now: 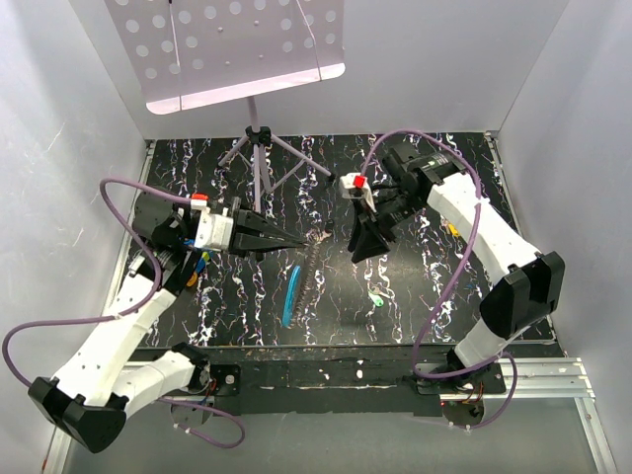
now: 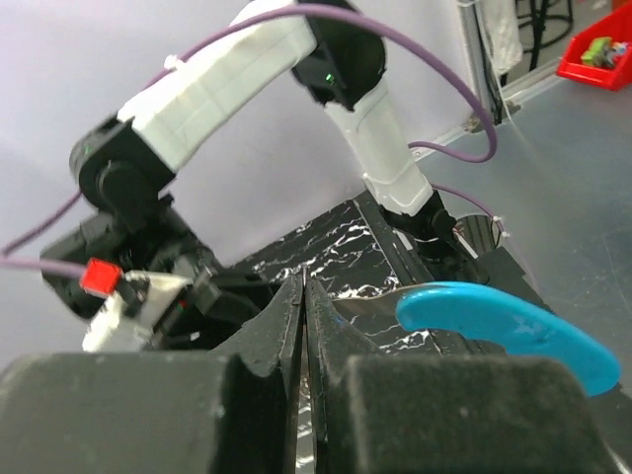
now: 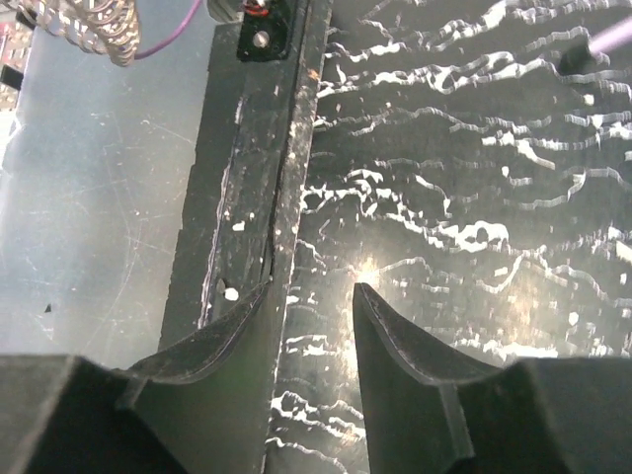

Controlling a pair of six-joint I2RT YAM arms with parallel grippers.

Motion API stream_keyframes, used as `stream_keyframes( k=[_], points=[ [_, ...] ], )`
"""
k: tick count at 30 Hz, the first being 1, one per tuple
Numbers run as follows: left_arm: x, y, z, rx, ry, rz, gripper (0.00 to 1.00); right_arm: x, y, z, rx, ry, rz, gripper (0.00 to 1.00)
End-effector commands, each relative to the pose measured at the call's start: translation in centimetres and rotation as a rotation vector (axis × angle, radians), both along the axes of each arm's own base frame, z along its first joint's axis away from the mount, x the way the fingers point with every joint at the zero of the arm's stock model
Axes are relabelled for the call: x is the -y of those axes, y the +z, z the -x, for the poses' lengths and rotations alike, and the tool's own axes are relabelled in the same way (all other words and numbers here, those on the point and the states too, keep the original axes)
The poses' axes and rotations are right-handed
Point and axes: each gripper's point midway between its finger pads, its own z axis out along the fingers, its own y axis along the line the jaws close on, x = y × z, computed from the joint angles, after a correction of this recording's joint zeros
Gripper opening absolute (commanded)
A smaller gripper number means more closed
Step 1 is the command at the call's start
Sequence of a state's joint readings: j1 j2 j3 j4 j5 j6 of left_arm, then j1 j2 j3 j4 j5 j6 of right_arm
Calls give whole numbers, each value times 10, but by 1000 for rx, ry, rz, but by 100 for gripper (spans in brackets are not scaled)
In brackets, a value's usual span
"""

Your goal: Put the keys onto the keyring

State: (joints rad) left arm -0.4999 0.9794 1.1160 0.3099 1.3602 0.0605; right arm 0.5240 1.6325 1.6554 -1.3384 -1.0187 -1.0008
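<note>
In the top view the keyring (image 1: 314, 265) is a thin silvery loop with a light-blue tag (image 1: 289, 296), near the middle of the black marbled mat. My left gripper (image 1: 301, 244) is shut, its tips at the loop's upper end. In the left wrist view the jaws of the left gripper (image 2: 304, 286) are pressed together on a thin metal edge, and the blue tag (image 2: 509, 333) sticks out to the right. A tiny green key (image 1: 378, 296) lies on the mat to the right of the ring. My right gripper (image 1: 367, 247) hovers above and behind it. Its jaws (image 3: 312, 288) stand open and empty; no key shows there.
A purple tripod stand (image 1: 259, 148) carrying a perforated white plate (image 1: 232, 44) stands at the back. White walls close in the left, right and back. Small coloured bits lie by the right arm (image 1: 451, 229) and under the left arm (image 1: 200, 263). The mat's front edge (image 3: 252, 197) runs past the right gripper.
</note>
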Motion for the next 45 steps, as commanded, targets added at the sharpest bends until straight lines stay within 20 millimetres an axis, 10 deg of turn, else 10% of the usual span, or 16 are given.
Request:
stream_keyframes(
  k=[1, 15, 45],
  points=[
    [-1, -21, -22, -152, 193, -7, 0, 22, 7, -11, -23, -165, 22, 46],
    [-8, -109, -51, -266, 354, -30, 0, 85, -132, -18, -10, -461, 400, 48],
    [-17, -152, -66, -203, 447, -89, 0, 65, -211, -50, -385, -618, 655, 41]
  ],
)
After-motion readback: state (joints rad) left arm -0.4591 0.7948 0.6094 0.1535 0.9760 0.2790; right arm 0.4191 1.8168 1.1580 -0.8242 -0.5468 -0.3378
